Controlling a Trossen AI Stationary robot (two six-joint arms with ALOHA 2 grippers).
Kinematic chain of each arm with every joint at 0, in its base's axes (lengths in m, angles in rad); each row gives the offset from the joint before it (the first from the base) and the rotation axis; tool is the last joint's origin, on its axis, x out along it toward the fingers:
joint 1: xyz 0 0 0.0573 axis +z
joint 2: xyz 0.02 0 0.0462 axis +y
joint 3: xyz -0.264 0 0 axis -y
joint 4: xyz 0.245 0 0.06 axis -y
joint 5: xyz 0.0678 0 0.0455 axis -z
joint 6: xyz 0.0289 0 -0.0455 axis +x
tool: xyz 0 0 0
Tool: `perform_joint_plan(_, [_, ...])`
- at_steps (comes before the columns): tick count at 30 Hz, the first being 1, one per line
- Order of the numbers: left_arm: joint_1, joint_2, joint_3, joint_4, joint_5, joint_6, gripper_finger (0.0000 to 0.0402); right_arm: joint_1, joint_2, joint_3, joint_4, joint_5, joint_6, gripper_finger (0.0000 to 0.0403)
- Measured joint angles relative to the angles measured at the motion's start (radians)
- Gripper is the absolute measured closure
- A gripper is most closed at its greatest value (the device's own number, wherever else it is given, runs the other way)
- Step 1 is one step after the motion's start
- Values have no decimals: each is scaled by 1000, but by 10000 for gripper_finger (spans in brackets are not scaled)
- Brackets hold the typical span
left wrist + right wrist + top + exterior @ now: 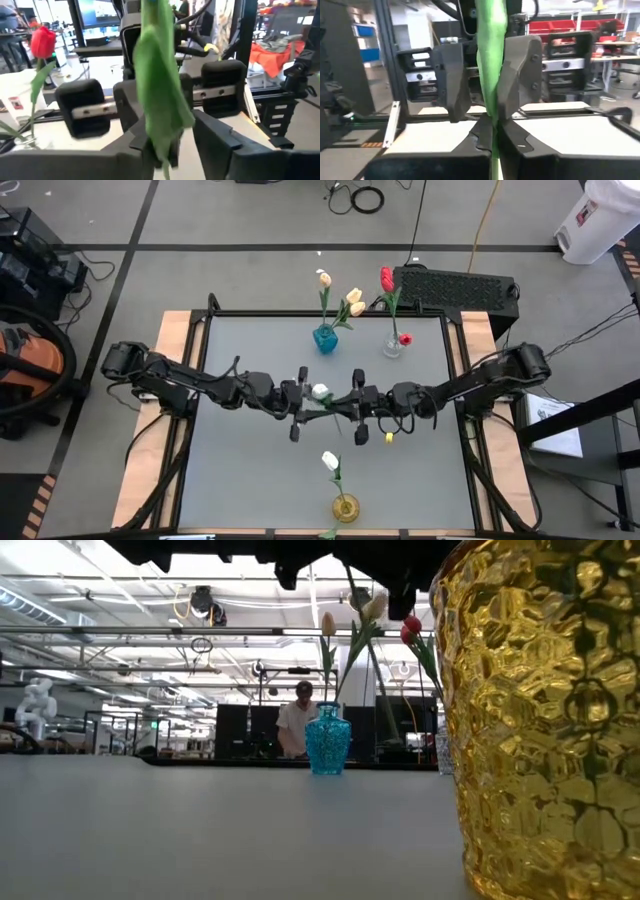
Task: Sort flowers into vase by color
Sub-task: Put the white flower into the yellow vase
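Observation:
A white tulip (320,391) with a green stem and leaf (490,60) hangs in mid-air over the table's middle, between my two grippers, which face each other. My right gripper (494,135) is shut on the stem. My left gripper (172,145) is open, one finger on either side of the leaf (160,100). A blue vase (325,338) at the back holds cream-yellow tulips (352,300). Beside it a clear vase (393,345) holds red tulips (387,278). A yellow vase (345,507) at the near edge holds one white tulip (330,461). My right gripper pinches the tulip's green stem (491,107) between its two fingers. The fingers come in level from the table's right side and lie across the stem. The stem runs roughly upright through the hold, and the flower is clear of the table.
The yellow vase (540,720) fills the right of the low view, close to the camera. A black box (455,285) sits beyond the table's far right corner. A person (298,725) stands in the room behind the table.

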Motion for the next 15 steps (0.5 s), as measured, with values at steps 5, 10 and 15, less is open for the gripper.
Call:
perform_joint_plan(5, [-3, -37, 1, -17, -10, 15, 270, 2, -99, 0, -103, -4, -39, 403])
perform_joint_plan(10, [-6, -71, -1, -79, -5, 20, 270, 21, -187, 0, -221, 29, -62, 403])
perform_joint_plan(15, [-11, -91, -2, -240, -86, 16, 270, 58, -264, 0, -253, 26, -74, 403])
